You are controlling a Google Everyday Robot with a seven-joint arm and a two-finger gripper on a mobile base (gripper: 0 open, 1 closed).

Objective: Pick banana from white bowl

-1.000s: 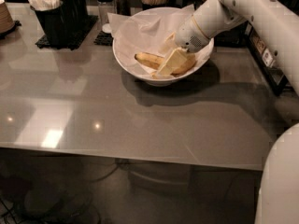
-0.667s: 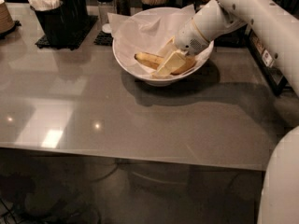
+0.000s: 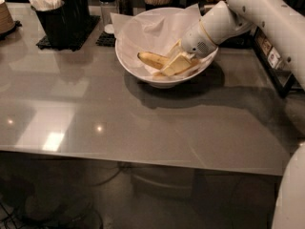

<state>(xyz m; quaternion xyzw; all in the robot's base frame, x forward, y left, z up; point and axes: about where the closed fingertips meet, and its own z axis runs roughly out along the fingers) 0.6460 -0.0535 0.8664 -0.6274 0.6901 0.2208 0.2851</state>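
- Gripper [image 3: 170,68]: lowered inside the white bowl [image 3: 136,73], at the end of a white arm [image 3: 257,11] reaching in from the right; its tip lies on or just over the banana [image 3: 151,59]. Whether it is open, closed or gripping cannot be told.
- Banana: yellow, curved, with a darker tip pointing left; it lies in the bowl's bottom, its right part hidden under the gripper.
- White bowl: round, deep and glossy, lined with crumpled white paper [image 3: 143,27]; it stands on the grey worktop [image 3: 119,123], right of a black holder [image 3: 62,20].
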